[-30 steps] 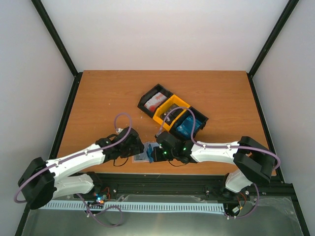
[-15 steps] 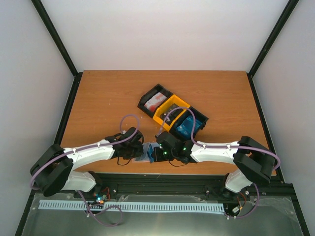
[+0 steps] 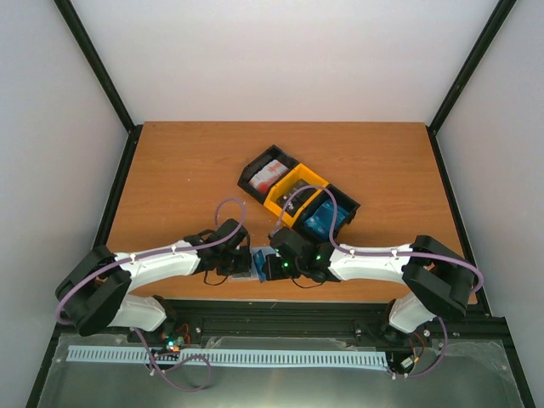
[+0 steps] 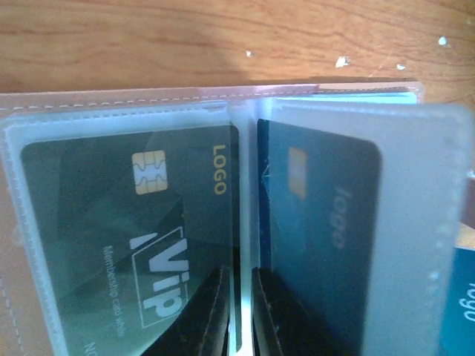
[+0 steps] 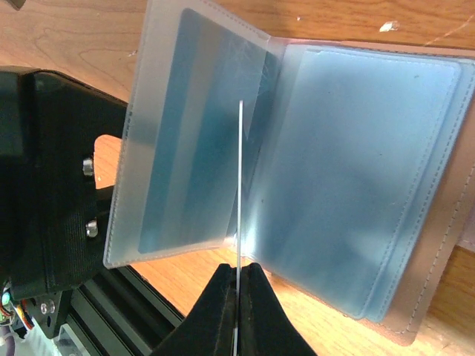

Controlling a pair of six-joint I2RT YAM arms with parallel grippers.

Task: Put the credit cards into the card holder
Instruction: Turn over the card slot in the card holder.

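**Left gripper** (image 4: 241, 293): jaws drawn narrow, closed onto the near edge of the clear sleeves at the fold of the card holder (image 4: 111, 95). Only a slim pale strip of plastic shows between the two black fingers (image 4: 211, 315).

**Right gripper** (image 5: 239, 285): jaws pinched together on a blue card. The card is seen edge-on and rises straight ahead of the fingertips.

**Card holder**: lies open on the wooden table (image 3: 170, 187), directly between the two grippers, which face each other over it. The pinkish-tan cover shows around the sleeves.

**Dark grey card** (image 4: 111, 215): inside the flat sleeve ahead and left of the left gripper. It has a gold chip and "LOGO" and "ViP" lettering.

**Blue card** (image 4: 319, 215): inside a lifted, blurred sleeve ahead and right of the left gripper.

**Bins**: three stand in a slanted row farther out on the table than the right gripper, well apart from the holder.
- Far black bin (image 3: 256, 163): holds the red-and-white cards (image 3: 270, 174).
- Yellow bin (image 3: 316, 174): holds dark contents, too small to identify.
- Near black bin (image 3: 348, 201): closest to the right gripper, holds the blue cards (image 3: 323, 221).
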